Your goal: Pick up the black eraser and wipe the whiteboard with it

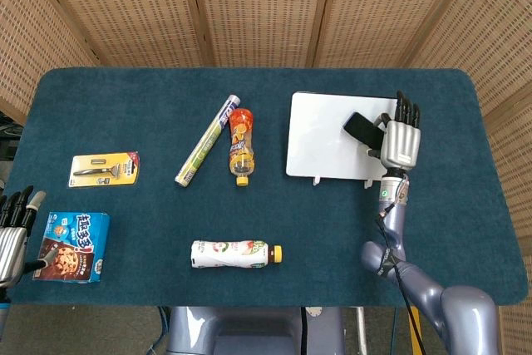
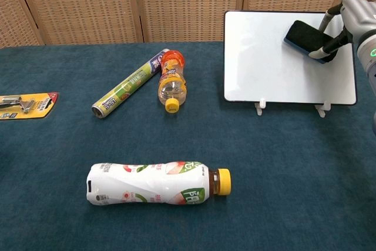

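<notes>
Head view looks down on a dark blue table (image 1: 332, 230) backed by woven screens; the right hand (image 1: 399, 140) sits at the right edge of the whiteboard (image 1: 320, 143), grasping the black eraser (image 1: 361, 129), which lies pressed against the upper right part of the board's white face; the arm runs down from that hand to the lower right corner of the picture. Chest view shows the same grip from the front: the whiteboard (image 2: 264, 63) stands tilted on two small feet, the black eraser (image 2: 308, 33) lies slanted on its surface near the top right corner, and the right hand (image 2: 355, 19) pinches its right end, a thumb under it and a finger above it; the eraser's blue underside touches the board.

At the far left edge of the head view the left hand (image 1: 12, 234) hangs off the table's corner, released, with fingers apart and nothing in them; just beside it lies a blue cookie box (image 1: 75, 247). Above the box sits a yellow razor pack (image 1: 104, 169); near the middle a foil roll (image 1: 206, 140) lies slanted, touching an orange bottle (image 1: 240, 145) with its yellow cap toward the robot; closer to the front edge a white bottle (image 1: 234, 253) lies on its side, cap pointing right.
</notes>
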You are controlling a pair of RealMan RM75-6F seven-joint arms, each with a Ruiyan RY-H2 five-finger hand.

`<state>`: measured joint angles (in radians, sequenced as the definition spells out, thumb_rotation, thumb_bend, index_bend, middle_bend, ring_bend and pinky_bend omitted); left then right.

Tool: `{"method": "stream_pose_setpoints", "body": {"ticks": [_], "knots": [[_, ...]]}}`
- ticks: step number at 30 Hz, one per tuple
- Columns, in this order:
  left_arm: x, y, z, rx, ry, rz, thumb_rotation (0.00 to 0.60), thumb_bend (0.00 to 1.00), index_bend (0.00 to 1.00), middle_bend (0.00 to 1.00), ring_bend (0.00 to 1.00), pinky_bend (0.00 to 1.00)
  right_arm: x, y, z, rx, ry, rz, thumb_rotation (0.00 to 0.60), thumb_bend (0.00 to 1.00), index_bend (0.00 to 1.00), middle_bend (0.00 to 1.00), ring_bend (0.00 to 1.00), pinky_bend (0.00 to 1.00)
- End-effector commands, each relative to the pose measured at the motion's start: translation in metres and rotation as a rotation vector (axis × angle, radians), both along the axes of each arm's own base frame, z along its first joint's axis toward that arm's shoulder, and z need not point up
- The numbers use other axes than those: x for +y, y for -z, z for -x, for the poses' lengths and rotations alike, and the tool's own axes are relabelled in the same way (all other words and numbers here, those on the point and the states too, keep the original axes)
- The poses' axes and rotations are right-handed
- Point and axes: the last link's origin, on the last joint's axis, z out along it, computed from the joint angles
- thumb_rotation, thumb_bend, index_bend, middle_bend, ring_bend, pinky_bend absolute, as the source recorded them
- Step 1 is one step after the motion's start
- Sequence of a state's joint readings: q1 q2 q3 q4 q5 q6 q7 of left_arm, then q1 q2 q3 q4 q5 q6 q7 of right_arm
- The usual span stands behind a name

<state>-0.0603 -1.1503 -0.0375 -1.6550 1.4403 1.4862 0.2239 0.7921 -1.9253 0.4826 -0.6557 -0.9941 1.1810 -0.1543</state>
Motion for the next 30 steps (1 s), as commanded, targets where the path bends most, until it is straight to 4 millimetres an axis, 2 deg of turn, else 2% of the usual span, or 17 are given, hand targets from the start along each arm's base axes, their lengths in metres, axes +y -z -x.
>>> {"method": "stream_pose_setpoints", "body": {"ticks": [1,21,23,30], "knots": [[0.0002,0.0,0.0001,-0.001,-0.001,0.0,0.6,0.04,0.0,0.0,0.0,0.0,-0.0013,-0.0003,0.001,0.003,0.006,-0.002,0.6,0.1,0.53,0.02,0.0,0.0],[0.0007,-0.0001,0.0004,-0.006,-0.004,0.001,0.6,0.04,0.0,0.0,0.0,0.0,-0.0037,0.003,0.0072,0.005,0.03,-0.02,0.6,0.09,0.52,0.01,0.0,0.0],[0.0008,-0.0001,0.0003,-0.006,-0.003,0.001,0.6,0.04,0.0,0.0,0.0,0.0,-0.0035,0.0036,0.0074,0.002,0.03,-0.023,0.6,0.09,0.49,0.0,0.0,0.0],[0.0004,-0.0003,0.0004,-0.006,-0.002,0.0,0.6,0.04,0.0,0.0,0.0,0.0,-0.0005,0.0012,0.007,-0.004,0.014,-0.012,0.6,0.07,0.27,0.0,0.0,0.0]]}}
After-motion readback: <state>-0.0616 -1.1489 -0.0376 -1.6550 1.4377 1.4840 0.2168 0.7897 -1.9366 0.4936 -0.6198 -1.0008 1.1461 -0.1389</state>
